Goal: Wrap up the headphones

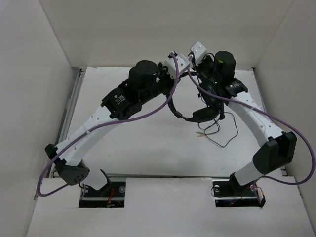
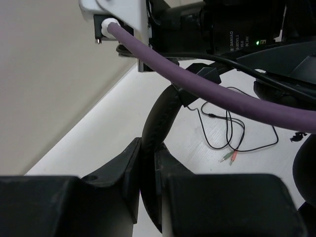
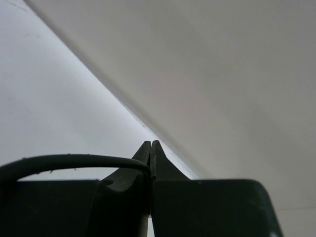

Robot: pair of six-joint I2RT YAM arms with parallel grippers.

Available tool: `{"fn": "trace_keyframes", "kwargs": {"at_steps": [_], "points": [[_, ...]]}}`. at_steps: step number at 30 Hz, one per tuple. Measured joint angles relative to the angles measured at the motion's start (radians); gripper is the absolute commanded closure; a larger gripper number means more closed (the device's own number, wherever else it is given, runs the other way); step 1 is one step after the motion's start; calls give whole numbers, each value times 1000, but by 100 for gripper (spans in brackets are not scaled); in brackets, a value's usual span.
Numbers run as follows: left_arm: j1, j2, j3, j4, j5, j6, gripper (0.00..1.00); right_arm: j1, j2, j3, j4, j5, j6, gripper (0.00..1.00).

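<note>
Your left gripper [image 2: 148,157] is almost shut. Its two blocky black plastic fingers [image 2: 123,165] clamp the curved headband [image 2: 160,118] of the small black over-ear headphones [image 1: 202,114], and the band fills the narrow gap between them. In the left wrist view the smooth, matte headband rises from the bottom centre of the frame and bends to the upper right.

Your right gripper [image 3: 150,147] is fully shut; the two pointed tips meet with no gap that you can see. The long thin black cord [image 3: 74,158] of the headset comes in from the lower left of the right wrist view, arcs over and ends at the seam between the jaws, so it looks pinched there.

In the top view the headphones hang between the two grippers, right of centre in the upper half of the frame, with a padded earcup at the low end. The rest of the cord falls in loose loops on the white table [image 1: 148,148] just below them, and the small pink and green plugs [image 2: 229,157] lie side by side on the surface. A thick purple rubbery cable [image 2: 222,91] crosses the left wrist view above the cord.
</note>
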Motion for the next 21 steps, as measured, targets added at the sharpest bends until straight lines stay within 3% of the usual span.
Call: {"fn": "trace_keyframes", "kwargs": {"at_steps": [11, 21], "points": [[13, 6, 63, -6, 6, -4, 100, -92, 0, 0, -131, -518, 431, 99], [36, 46, 180, -33, 8, -16, 100, -85, -22, -134, -16, -866, 776, 98]]}}
